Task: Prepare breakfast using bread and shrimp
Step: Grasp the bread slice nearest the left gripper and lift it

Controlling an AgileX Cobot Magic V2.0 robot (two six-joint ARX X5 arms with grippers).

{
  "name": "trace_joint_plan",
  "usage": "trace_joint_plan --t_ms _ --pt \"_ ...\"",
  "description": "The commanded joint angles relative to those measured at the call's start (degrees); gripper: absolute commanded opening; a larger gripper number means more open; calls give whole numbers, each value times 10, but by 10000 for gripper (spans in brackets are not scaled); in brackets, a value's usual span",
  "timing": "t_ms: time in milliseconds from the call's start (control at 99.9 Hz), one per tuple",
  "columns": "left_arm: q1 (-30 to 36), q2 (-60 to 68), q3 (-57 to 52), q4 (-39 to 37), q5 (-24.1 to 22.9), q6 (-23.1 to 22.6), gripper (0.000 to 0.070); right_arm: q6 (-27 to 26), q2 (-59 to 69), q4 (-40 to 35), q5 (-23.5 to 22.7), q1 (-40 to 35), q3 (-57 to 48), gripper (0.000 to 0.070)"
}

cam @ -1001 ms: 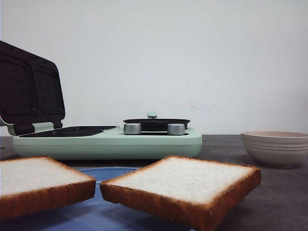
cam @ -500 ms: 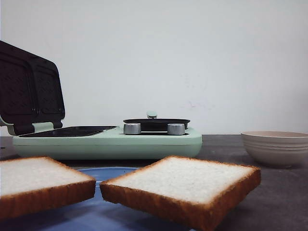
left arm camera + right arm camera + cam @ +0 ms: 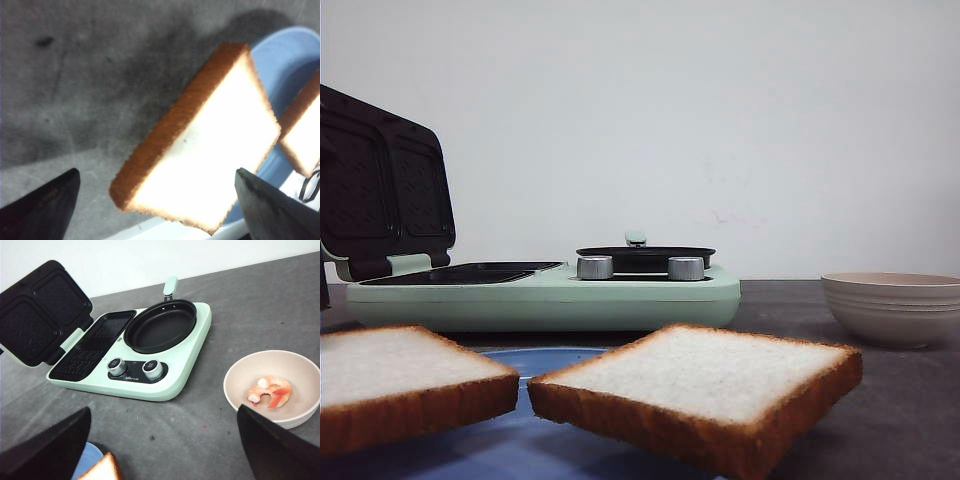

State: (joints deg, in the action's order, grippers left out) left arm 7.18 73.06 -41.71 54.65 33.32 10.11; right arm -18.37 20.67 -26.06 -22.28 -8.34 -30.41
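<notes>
Fingers (image 3: 45, 210) of the left claw stand spread wide, a bread slice (image 3: 210, 150) framed between them but untouched, overhanging a blue plate (image 3: 290, 65). The second slice (image 3: 705, 385) lies beside it. The right claw (image 3: 160, 450) is spread too, high over the table, holding nothing. Shrimp (image 3: 270, 392) sit in the bowl (image 3: 240, 390), right of the open maker (image 3: 165, 375). Likely step: picking up bread; next, descend, close on the crust.

Bare grey table (image 3: 200, 425) lies open between the breakfast maker (image 3: 150, 385) and the bowl (image 3: 235, 390). The raised lid (image 3: 40, 310) blocks its left side; bread (image 3: 700, 380) crowds the front.
</notes>
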Motion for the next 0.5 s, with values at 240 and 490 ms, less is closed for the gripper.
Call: trace_joint_plan --t_ms 240,490 --pt "37 42 -5 -8 14 -6 550 8 2 5 2 -9 -6 588" --pt "39 81 -5 -27 14 -6 445 1 2 2 0 -9 -6 588"
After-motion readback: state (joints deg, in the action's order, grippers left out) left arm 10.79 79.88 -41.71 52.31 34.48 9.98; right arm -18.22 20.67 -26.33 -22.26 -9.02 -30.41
